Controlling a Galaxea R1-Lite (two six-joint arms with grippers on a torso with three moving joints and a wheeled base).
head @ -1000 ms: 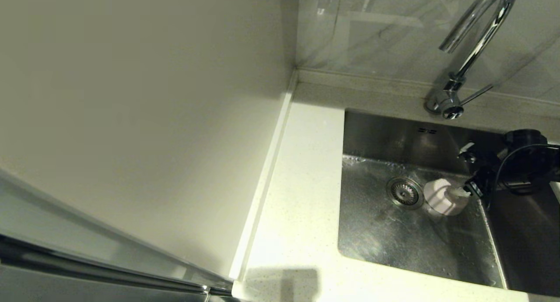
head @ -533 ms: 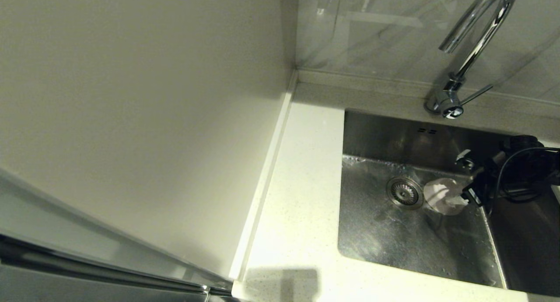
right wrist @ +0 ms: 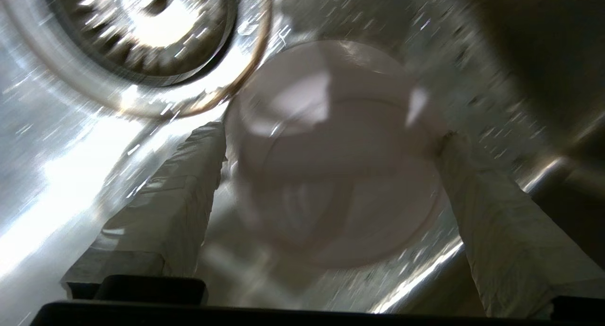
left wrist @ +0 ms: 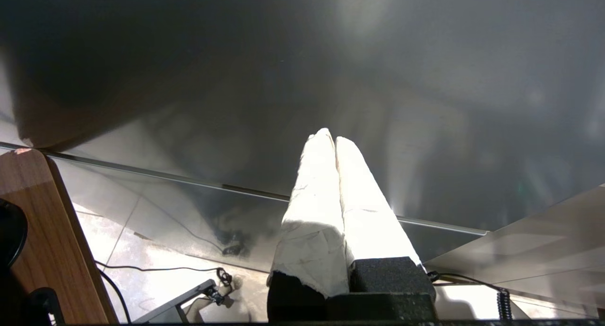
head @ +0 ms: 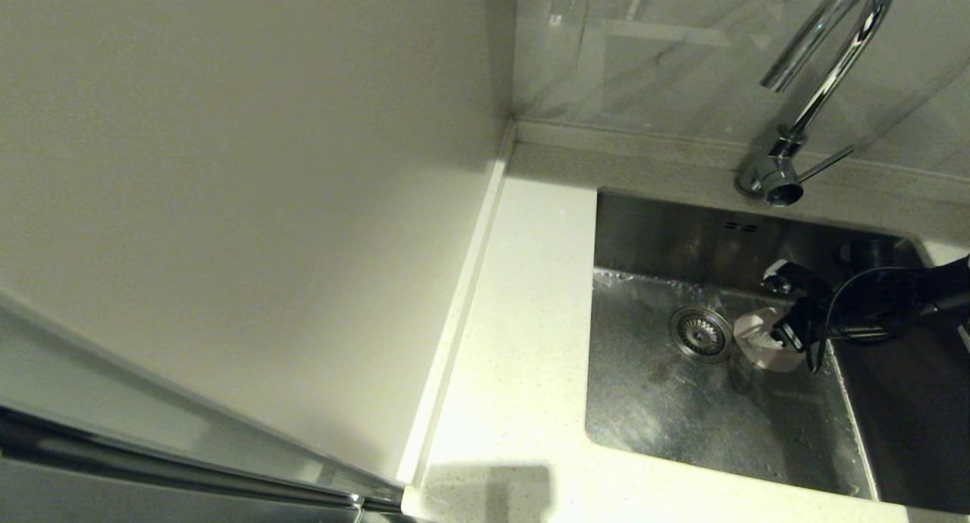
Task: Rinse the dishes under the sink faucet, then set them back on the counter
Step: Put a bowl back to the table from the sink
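Observation:
The pale pink bowl (head: 746,332) (right wrist: 331,165) lies on the floor of the steel sink (head: 682,424), just right of the round drain (head: 701,332) (right wrist: 142,33). My right gripper (head: 770,305) (right wrist: 331,133) reaches in from the right and is open, one white-wrapped finger on each side of the bowl's rim. The bowl fills the gap between them. The chrome faucet (head: 818,91) stands behind the sink; no water shows. The blue-white and yellow-green bowls are out of view. My left gripper (left wrist: 328,137) is shut on nothing, parked away from the sink.
The white speckled counter (head: 523,341) runs along the sink's left and front, with a raised edge strip against the cream wall panel (head: 227,205). The faucet's thin lever (head: 826,163) points right. The sink's right wall is close behind my right wrist.
My right gripper has moved left and down over the pink bowl, which now sits between its fingers. The bowl has hardly moved.

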